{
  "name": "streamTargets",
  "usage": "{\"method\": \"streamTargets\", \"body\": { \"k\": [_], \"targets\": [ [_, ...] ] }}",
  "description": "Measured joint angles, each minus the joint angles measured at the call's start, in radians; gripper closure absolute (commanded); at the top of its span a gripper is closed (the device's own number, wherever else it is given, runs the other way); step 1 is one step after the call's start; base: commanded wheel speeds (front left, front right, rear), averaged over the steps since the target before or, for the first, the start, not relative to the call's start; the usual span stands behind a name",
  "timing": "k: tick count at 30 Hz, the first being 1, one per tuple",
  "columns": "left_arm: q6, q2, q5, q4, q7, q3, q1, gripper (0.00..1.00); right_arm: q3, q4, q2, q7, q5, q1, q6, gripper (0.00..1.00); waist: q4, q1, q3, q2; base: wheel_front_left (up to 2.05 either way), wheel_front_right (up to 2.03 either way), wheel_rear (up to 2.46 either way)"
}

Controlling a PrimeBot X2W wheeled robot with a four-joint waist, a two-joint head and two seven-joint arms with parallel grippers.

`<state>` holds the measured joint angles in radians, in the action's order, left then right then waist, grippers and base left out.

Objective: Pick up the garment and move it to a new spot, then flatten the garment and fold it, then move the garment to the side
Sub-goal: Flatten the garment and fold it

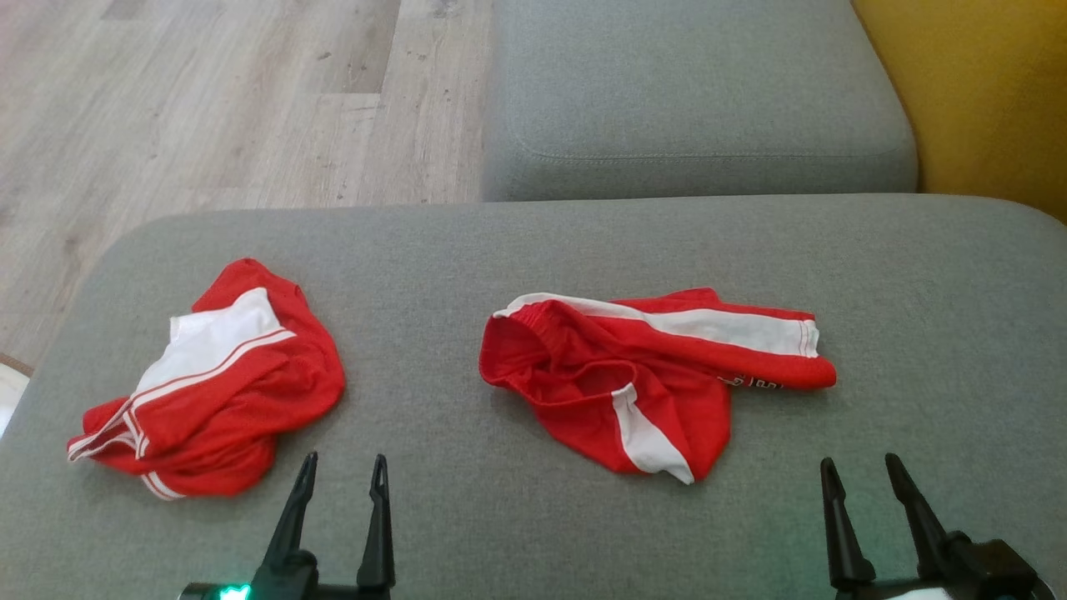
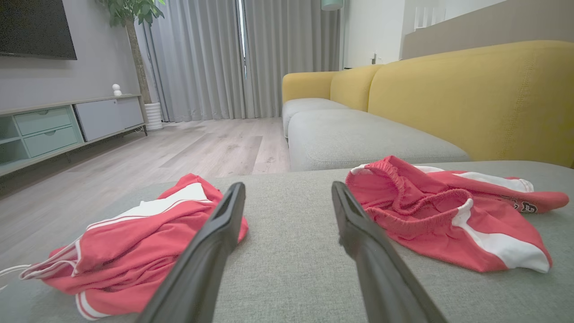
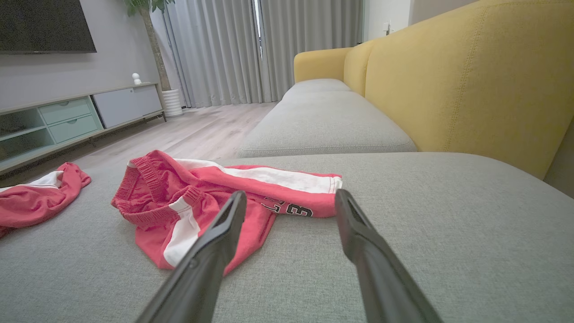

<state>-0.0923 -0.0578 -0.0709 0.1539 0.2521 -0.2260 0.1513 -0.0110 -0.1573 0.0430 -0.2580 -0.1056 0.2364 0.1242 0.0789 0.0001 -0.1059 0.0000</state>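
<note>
Head view: the left gripper and right gripper both stand spread and empty over the grey fabric sofa seat. The crumpled red shorts with white side stripes lie ahead of and between them. Their long axis runs across, with the waistband toward the left gripper and a striped leg reaching toward the right one. The right gripper looks the nearer. A second bundled red-and-white garment lies ahead and to the outside of the left gripper.

Left wrist view: the shorts sit ahead and to the right of the open fingers, the bundle to their left.

Right wrist view: the shorts lie just ahead and left of the parted fingers, so a short reach forward and inward should probably serve.
</note>
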Motion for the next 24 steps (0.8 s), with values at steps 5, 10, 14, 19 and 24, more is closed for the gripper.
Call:
{"method": "streamTargets", "body": {
  "k": [5,10,14,19,24],
  "targets": [
    [0.013,0.001,0.0,0.009,0.0,0.0,0.0,0.0,-0.001,0.0,0.0,0.0,0.001,0.0,0.0,0.0,-0.007,0.0,0.004,0.0,0.0,0.0,0.0],
    [0.032,0.001,0.0,0.041,0.0,-0.004,-0.001,0.0,-0.012,0.0,0.0,0.0,0.001,-0.001,0.0,0.0,-0.018,0.0,0.012,0.0,0.0,0.0,0.0],
    [0.053,0.001,0.0,0.063,0.0,-0.033,-0.012,0.0,-0.018,0.001,0.0,0.0,0.002,-0.002,0.0,0.0,-0.033,0.0,0.025,0.0,0.0,0.0,0.0],
    [0.084,0.001,-0.029,0.162,0.0,-0.112,-0.099,0.0,-0.026,0.002,0.0,0.0,0.01,-0.012,0.0,0.0,-0.056,0.0,0.049,0.0,0.0,0.0,0.0],
    [0.129,0.004,-0.045,0.273,-0.021,-0.208,-0.239,0.0,-0.045,0.004,0.0,0.0,0.01,-0.029,0.0,0.0,-0.086,0.0,0.077,0.0,0.0,0.0,0.0]
  ]
}}
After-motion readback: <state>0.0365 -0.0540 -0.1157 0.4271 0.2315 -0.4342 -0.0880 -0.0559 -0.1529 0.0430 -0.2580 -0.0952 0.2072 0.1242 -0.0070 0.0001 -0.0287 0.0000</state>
